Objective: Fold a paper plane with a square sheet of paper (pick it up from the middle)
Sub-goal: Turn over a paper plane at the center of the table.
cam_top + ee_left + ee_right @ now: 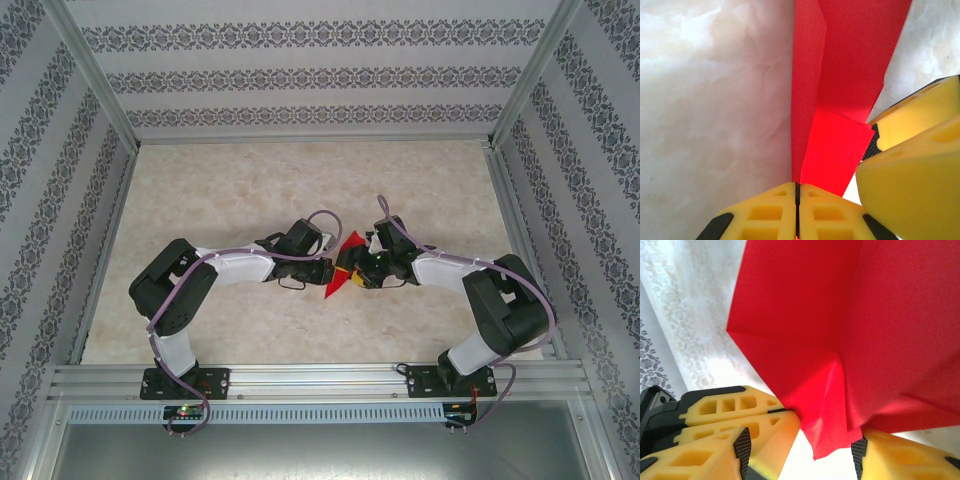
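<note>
Item inspected: the red sheet of paper (337,283), partly folded and held above the marbled table (250,190) near its middle, between the two arms. In the left wrist view the sheet (850,75) stands on edge, with a long lengthwise crease and a flap folded across its lower part. Left gripper (322,270): yellow fingers pressed together on the sheet's folded edge, a firm but narrow pinch (796,189). Right gripper (365,268): jaws apart, straddling the sheet's loose lower corner (805,440) without pressing it; its fingers (910,115) sit just beside the left gripper's. Risks, as judged: the left pinch is the only hold, so any sideways drag from the right gripper could slide the paper out or skew it; the corner between the right jaws is already puckered, and clamping there off the crease line would likely set a crooked fold or a crumple that spoils the plane's symmetry; the two sets of fingers are so close that a small misalignment could make them strike each other and jolt the sheet; pulling the arms apart once both grip could tear thin paper at the crease. Markings: no brand, label or writing can be read on the paper, fingers or arms; the enclosure walls (300,80) carry only a repeating ornamental pattern.
</note>
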Robot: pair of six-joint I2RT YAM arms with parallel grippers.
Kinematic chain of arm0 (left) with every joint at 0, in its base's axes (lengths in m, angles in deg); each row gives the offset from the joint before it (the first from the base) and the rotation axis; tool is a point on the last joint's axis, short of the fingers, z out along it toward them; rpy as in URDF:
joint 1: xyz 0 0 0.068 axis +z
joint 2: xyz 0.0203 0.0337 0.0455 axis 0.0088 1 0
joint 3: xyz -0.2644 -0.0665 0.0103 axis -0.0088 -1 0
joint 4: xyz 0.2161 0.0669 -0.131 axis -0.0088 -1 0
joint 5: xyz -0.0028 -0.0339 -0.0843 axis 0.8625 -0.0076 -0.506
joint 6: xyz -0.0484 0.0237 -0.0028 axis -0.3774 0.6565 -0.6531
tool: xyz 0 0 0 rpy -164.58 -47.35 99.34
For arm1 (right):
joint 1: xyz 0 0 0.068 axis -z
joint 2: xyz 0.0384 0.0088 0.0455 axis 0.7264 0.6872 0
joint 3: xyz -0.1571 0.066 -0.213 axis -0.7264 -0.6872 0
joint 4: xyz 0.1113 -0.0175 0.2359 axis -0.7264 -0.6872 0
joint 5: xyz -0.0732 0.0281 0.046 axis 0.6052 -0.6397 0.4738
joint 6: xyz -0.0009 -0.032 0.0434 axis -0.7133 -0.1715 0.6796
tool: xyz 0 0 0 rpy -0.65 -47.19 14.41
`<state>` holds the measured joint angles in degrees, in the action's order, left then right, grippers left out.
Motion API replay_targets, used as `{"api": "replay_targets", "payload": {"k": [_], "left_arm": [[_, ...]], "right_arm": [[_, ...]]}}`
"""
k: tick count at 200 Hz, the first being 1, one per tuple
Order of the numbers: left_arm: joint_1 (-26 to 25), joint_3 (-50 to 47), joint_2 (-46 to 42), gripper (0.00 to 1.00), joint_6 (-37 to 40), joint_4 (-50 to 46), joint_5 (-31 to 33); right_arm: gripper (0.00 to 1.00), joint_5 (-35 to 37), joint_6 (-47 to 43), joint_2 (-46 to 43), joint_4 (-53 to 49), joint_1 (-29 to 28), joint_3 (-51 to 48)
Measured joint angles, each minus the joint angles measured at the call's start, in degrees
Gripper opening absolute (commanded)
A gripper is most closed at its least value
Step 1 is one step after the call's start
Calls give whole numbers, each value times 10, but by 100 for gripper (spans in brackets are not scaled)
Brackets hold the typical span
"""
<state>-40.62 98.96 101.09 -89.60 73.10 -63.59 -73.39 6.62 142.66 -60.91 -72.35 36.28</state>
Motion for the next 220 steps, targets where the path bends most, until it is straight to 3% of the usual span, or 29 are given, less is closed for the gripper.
{"api": "replay_targets", "payload": {"k": [116,189,220], "left_arm": [[0,-2,-10,10,-18,2,-22],[18,-22,-10,10,-50,36,-49],[22,-30,-10,10,-70,61,-64]], "right_arm": [[45,0,0,15,15,1,8],[24,0,0,44,31,0,7],[20,0,0,57,34,0,7]]}}
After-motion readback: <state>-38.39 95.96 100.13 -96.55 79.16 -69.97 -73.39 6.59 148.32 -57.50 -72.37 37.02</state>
